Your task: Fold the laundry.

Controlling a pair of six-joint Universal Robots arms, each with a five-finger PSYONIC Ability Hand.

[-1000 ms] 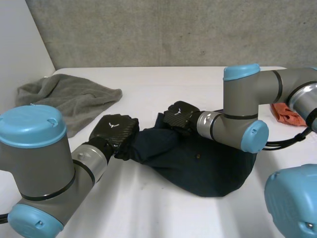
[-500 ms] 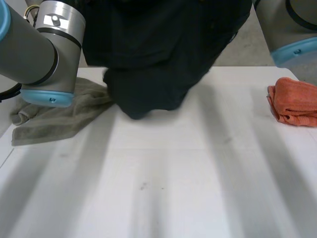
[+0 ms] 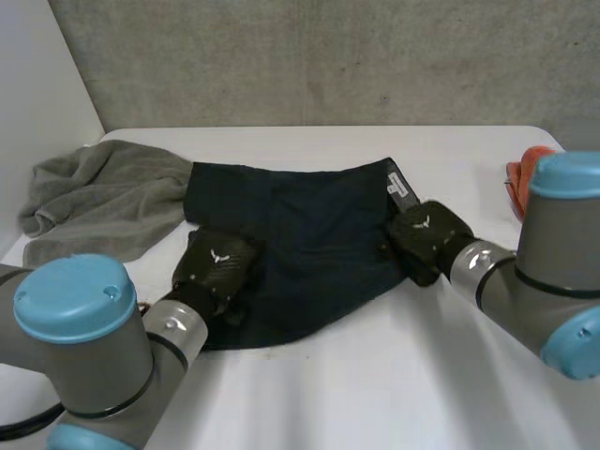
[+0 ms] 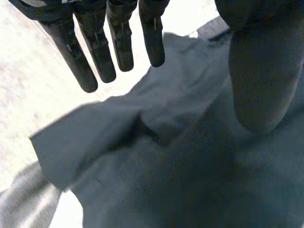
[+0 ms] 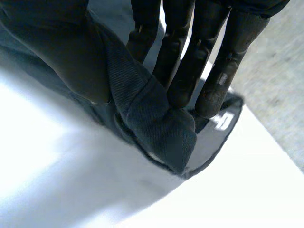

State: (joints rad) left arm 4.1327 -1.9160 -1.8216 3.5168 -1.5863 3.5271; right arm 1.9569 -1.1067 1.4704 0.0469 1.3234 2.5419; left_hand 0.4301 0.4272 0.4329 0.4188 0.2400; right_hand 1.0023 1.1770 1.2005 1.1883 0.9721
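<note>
The dark garment (image 3: pixel 300 220) is being laid flat on the table (image 3: pixel 375 394). Its labelled edge is being pinched by the right hand (image 3: pixel 422 239), probably for tension; the left hand (image 3: pixel 214 267) is being held straight-fingered, empty, over its opposite side.

The navy garment (image 3: pixel 300 225) is matt woven cloth; the right wrist view shows a fine diagonal rib. A small pale label (image 3: pixel 401 186) sits at its edge. The grey towel (image 3: pixel 103 197) looks soft and nappy, and the orange cloth (image 3: pixel 518 176) is matt. The backs of the left hand (image 3: pixel 217 262) and right hand (image 3: pixel 424 234) are black with a weave pattern and a faint sheen. The tabletop (image 3: pixel 375 375) is smooth, white and matt. The wall (image 3: pixel 328 56) is rough grey concrete.
</note>
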